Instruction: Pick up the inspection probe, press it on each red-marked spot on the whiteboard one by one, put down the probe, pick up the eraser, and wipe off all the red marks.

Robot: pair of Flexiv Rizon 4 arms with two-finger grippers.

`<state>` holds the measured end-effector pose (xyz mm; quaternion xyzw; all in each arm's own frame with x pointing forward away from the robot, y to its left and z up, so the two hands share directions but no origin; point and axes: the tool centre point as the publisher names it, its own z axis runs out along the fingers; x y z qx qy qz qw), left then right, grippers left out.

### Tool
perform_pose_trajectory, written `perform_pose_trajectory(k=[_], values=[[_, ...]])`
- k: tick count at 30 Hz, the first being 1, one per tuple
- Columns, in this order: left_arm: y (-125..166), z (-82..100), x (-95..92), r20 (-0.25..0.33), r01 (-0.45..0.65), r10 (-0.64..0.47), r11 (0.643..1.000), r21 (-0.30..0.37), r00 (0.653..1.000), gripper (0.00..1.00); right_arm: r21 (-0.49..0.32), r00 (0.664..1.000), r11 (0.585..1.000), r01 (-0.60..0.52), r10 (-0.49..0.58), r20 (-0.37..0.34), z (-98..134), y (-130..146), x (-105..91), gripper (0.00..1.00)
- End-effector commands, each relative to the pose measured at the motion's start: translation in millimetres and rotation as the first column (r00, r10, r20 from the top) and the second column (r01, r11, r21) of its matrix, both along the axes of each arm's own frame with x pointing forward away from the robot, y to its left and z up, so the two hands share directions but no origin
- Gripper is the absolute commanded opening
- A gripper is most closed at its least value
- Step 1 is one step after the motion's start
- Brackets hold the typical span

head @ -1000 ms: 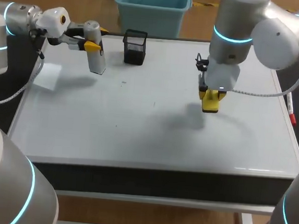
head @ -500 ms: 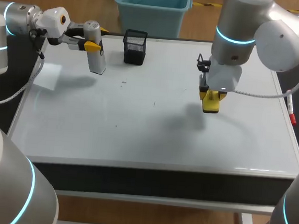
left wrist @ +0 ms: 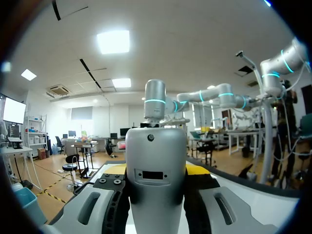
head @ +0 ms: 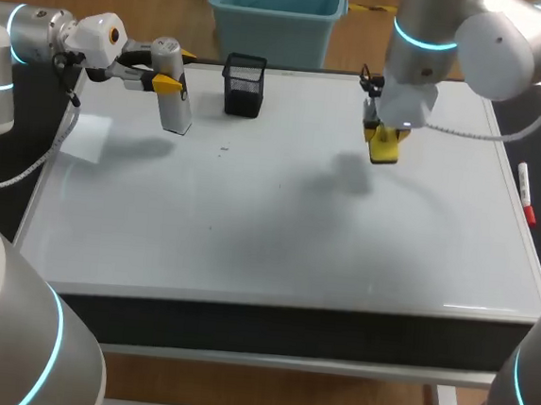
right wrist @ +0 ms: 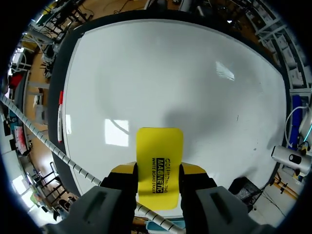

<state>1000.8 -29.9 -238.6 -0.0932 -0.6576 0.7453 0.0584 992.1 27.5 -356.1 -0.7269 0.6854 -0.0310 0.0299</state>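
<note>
**Wiping looks nearly done; the probe is not yet set down**

The whiteboard (head: 277, 232) shows no red marks in the head view or the right wrist view, only a few tiny dark specks near its middle. By that, the pressing and most or all of the wiping seem finished.

The right pincer (head: 382, 136) is clenched on the yellow eraser (head: 383, 148), which hangs over the board near the table's far edge and appears lifted off the surface.

The left pincer (head: 167, 82) grips the grey probe (head: 172, 99) at the far left corner, beside the black mesh cup (head: 244, 85). What seems left is parking the probe and the eraser.

A red marker (head: 527, 198) lies along the table's right edge.
</note>
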Motion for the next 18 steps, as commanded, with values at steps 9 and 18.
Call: perform_pose_trajectory(k=[9, 18], values=[[0, 0.3, 1.3, 0.000, 0.005, -0.005, 1.000, -0.001, 1.000, 0.00, 0.011, 0.988, 1.000, -0.017, 0.018, -0.154, -10, 25, 128.3, 0.00], [0, 0.3, 1.3, 0.000, 0.005, -0.005, 1.000, -0.001, 1.000, 0.00, 0.022, 0.982, 1.000, -0.003, 0.007, -0.186, -17, 27, 164.1, 0.00]])
